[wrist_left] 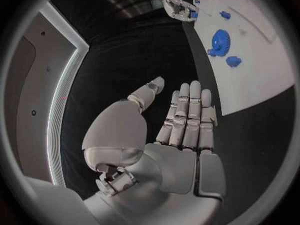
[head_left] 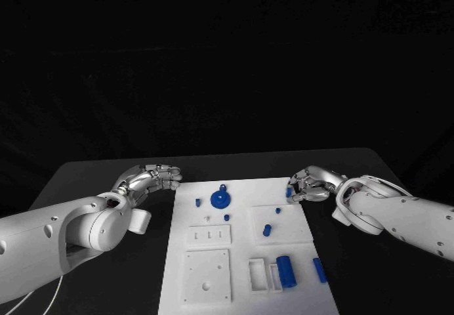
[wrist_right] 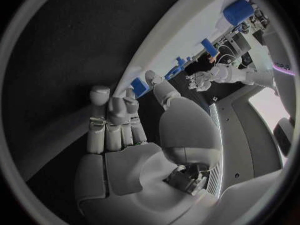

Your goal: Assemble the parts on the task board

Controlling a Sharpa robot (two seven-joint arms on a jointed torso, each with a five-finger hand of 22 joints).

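Head view is showing me the task board lying in the middle of the surface, with both hands sitting at its far corners. My left hand is hovering just off the board's far left corner, fingers loosely apart and holding nothing; the left wrist view is confirming an empty palm. My right hand is working at the far right edge, and a small blue part is sitting right against its fingertips. I cannot tell whether it is pinching that part or only touching it.

That is what I am worrying about: if the hold is only a brush, the part is likely going to tip or skid off the board's edge onto the black surface. The blue gear and the small blue pegs are lying loose mid-board, so a low sweep of either arm is risking scattering them. The long blue cylinders near me are looking prone to rolling if nudged.
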